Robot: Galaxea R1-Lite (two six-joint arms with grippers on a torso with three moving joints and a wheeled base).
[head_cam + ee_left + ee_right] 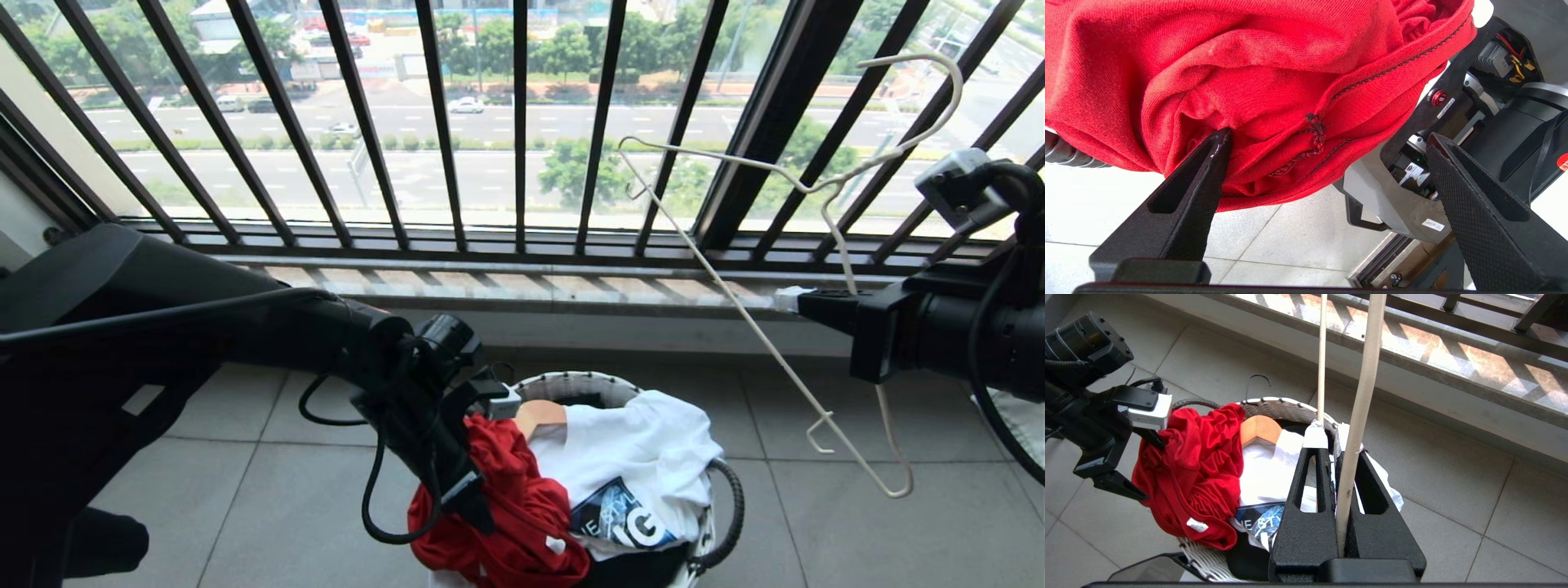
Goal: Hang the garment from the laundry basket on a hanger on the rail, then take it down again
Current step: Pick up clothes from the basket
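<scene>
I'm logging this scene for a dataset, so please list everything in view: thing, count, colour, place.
garment: one, red, draped over the laundry basket's left rim
laundry basket: one, white woven rim, on the floor tiles
white T-shirt: one, blue graphic, heaped in the basket
wooden hanger: one, brown, in the basket
hanger: one, pale wire, held up before the window railing
window railing: one, black bars, behind
left gripper: open, one finger against the garment
right gripper: shut on the hanger

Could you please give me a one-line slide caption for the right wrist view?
Right gripper shut on the wire hanger above the laundry basket, where the open left gripper meets the red T-shirt.
</scene>
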